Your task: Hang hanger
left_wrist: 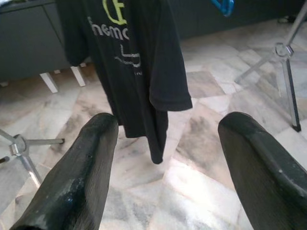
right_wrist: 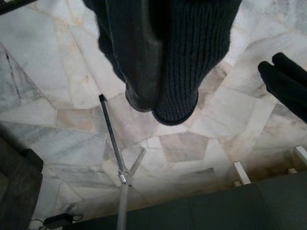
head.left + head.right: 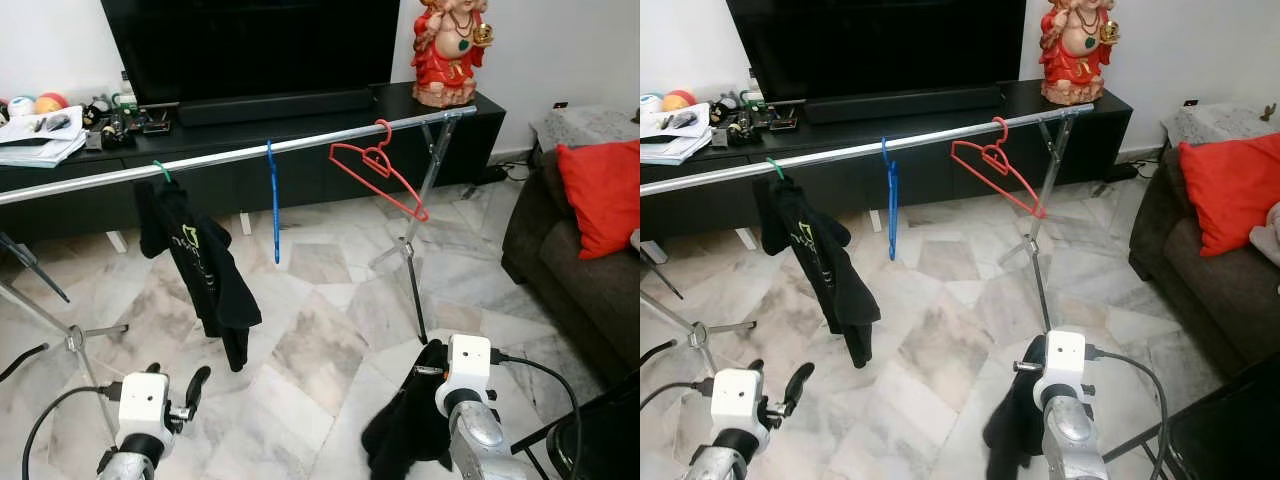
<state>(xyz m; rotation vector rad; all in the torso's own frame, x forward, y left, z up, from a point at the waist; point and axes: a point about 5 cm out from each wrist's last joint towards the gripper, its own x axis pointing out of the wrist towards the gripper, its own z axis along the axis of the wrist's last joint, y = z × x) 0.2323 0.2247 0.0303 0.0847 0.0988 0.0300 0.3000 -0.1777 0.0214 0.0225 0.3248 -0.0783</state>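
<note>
— Where are the hangers?

— Three hang on the silver rail point(image 3: 300, 143) that runs across in front of the black TV cabinet point(image 3: 250, 170). A red hanger point(image 3: 378, 165) hangs bare near the rail's right end, tilted. A blue hanger point(image 3: 273, 200) hangs bare near the middle. A green hook point(image 3: 160, 171) further left carries a black T-shirt point(image 3: 195, 265) with pale green print.

— And the grippers?

— The left gripper point(image 1: 163, 158) is low on the left over the marble floor point(image 3: 320, 300), its two black fingers point(image 1: 81, 167) spread wide with nothing between them, pointing toward the T-shirt. The right gripper point(image 2: 144, 96) is low on the right, and a dark knitted garment point(image 2: 192, 52) drapes over it. One finger presses against the knit, so it grips the garment.

— Anything else?

— A red statue point(image 3: 448, 50) on the cabinet, a red cushion point(image 3: 600, 195) on a dark sofa point(image 3: 575, 290).
</note>
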